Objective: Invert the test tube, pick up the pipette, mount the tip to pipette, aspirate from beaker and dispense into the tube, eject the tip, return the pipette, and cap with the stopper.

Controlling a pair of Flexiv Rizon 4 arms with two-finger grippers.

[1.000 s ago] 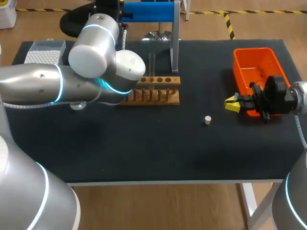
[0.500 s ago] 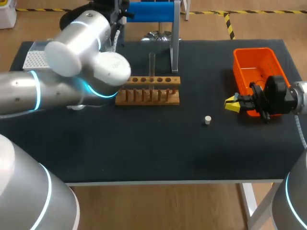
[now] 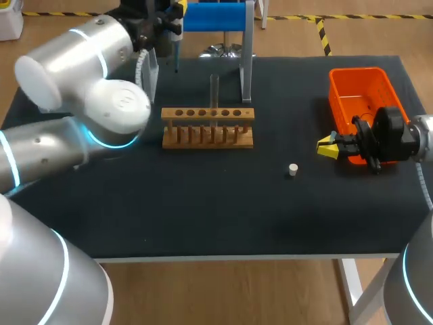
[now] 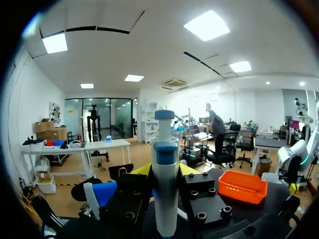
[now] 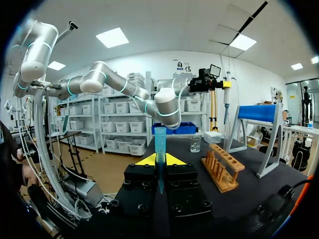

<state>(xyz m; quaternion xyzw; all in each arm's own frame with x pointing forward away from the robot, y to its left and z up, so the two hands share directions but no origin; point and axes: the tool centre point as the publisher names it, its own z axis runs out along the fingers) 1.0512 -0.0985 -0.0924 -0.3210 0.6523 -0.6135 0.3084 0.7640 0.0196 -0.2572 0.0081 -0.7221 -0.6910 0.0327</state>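
The dark tabletop (image 3: 203, 210) carries everything, and I place things from the wooden rack (image 3: 208, 128) near its middle. My left arm comes in from the left of the rack and bends up past its back left corner. There my left end effector (image 4: 165, 174) is clenched on the pipette (image 4: 164, 149), one finger on each side of its white and blue body. The pipette hangs upright, with its thin lower end pointing down at the tabletop behind the rack's left end, well clear of the rack itself. Behind the rack stands the blue pipette stand (image 3: 216, 17) on its metal post. Well to the rack's right lies the orange bin (image 3: 336, 95). My right end effector (image 3: 327, 146) hovers just beside the bin's near left corner, pointing back toward the rack. In the right wrist view a blue tapered tip (image 5: 160, 149) stands upright between its fingers, which grip it from both sides. A clear test tube (image 3: 214, 88) stands upright in one of the rack's middle holes. The small white stopper (image 3: 293, 169) lies on the tabletop in front of the rack and to its right, between the rack and my right end effector.
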